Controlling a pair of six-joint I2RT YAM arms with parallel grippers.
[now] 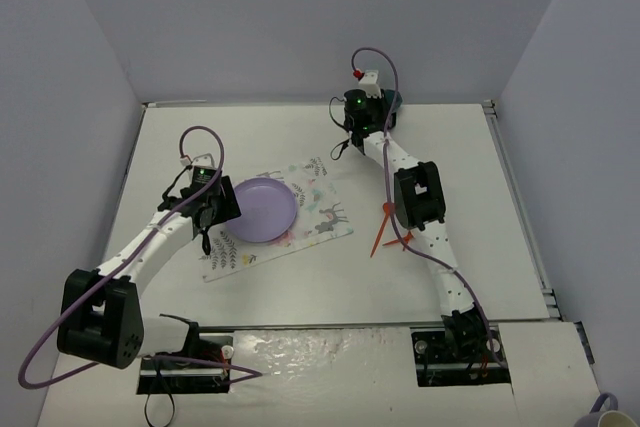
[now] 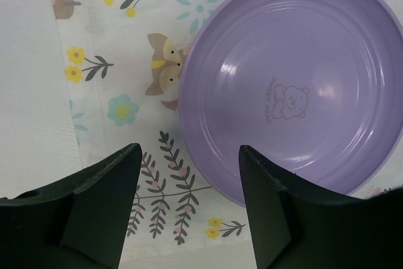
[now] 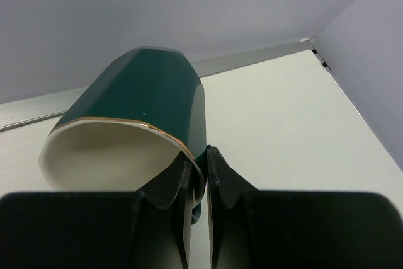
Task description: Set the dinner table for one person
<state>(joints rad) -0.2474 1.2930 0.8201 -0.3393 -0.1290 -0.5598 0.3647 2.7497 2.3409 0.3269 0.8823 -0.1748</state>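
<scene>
Over the bear-stamped plate (image 2: 296,86), left fingers (image 2: 94,212) gape — right fingers (image 3: 167,187) pinch green cup (image 3: 145,86).

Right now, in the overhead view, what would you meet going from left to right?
Left claw → purple plate → green cup → grey mug in the bottom corner.

Left wrist view, purple plate (image 2: 296,61): at its centre a faint line-drawn bear, with a short arc of small capitals beside it. Lettering is too faint and small for me to read. No other writing is legible in any view.
</scene>
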